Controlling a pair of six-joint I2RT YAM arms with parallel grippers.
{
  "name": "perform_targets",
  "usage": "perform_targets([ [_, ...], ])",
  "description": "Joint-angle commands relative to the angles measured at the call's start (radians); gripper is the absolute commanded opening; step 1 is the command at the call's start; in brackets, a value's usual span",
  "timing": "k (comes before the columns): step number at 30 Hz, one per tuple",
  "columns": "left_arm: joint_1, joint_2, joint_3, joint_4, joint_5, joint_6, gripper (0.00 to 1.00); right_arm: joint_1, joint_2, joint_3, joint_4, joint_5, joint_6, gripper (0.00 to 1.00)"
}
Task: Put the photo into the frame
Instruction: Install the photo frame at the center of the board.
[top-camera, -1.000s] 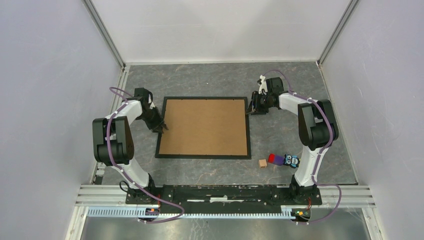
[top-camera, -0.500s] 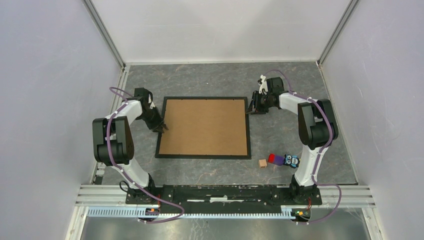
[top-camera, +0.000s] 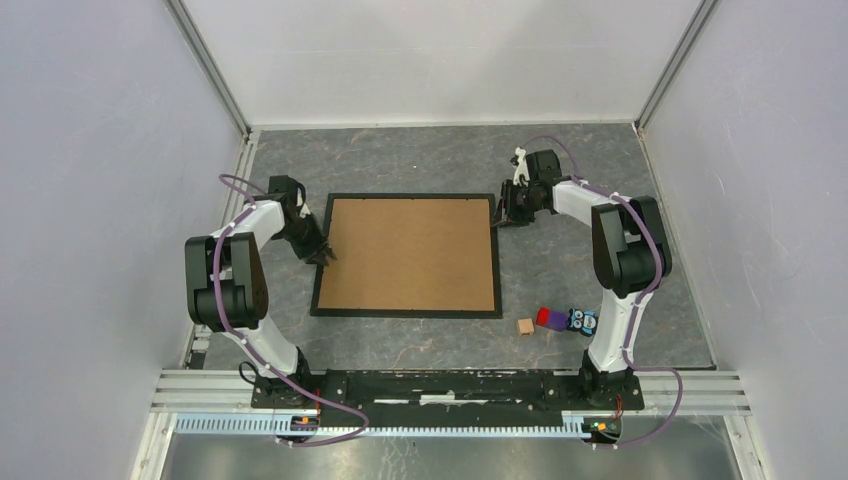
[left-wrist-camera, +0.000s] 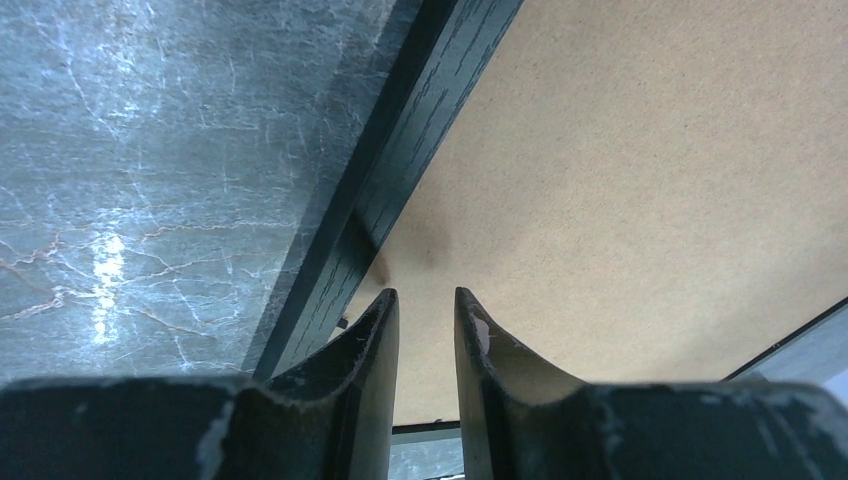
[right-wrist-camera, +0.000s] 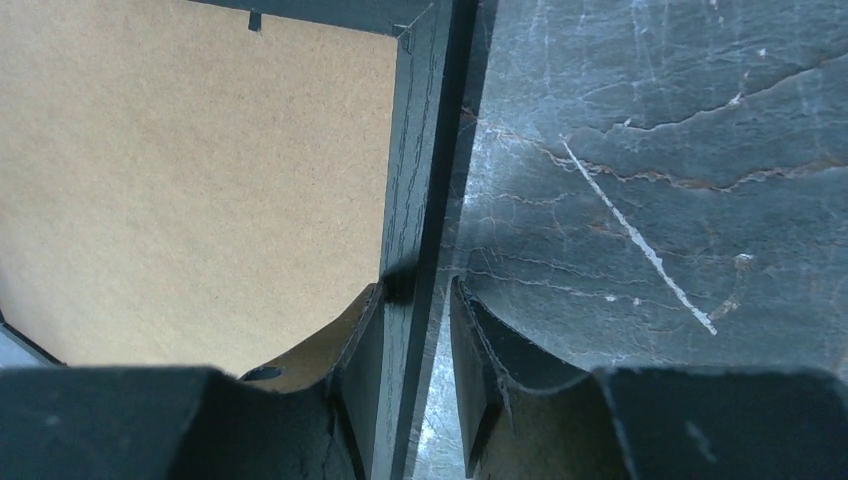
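The black frame (top-camera: 405, 313) lies flat in the middle of the table, back side up, with the brown backing board (top-camera: 410, 253) filling it. The photo does not show. My left gripper (top-camera: 324, 258) is low at the frame's left rail (left-wrist-camera: 400, 130); its jaws (left-wrist-camera: 425, 296) are narrowly apart over the board (left-wrist-camera: 620, 180), holding nothing. My right gripper (top-camera: 498, 218) is at the frame's far right corner. Its jaws (right-wrist-camera: 417, 288) straddle the right rail (right-wrist-camera: 412, 150), one finger inside over the board (right-wrist-camera: 180, 170), the other outside with a gap to the rail.
A small wooden cube (top-camera: 525, 326), a red and purple block (top-camera: 549, 318) and a blue owl figure (top-camera: 582, 321) lie near the right arm's base, off the frame's near right corner. White walls enclose the grey marbled table (top-camera: 420, 160).
My right gripper has shifted slightly left, closer onto the frame's far right corner. The left arm and the frame have not moved.
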Motion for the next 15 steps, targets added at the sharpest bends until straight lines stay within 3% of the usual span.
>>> perform_targets([
  [1, -0.004, -0.004, 0.000, 0.022, 0.039, 0.010, 0.33, 0.033, 0.051, 0.004, -0.060, 0.113, -0.029, 0.35],
  [9, -0.008, -0.002, 0.000, 0.025, 0.048, 0.010, 0.32, 0.076, 0.071, -0.024, -0.070, 0.185, -0.023, 0.36],
  [15, -0.011, -0.001, 0.000, 0.025, 0.053, 0.010, 0.32, 0.109, 0.119, -0.012, -0.103, 0.348, 0.003, 0.36],
])
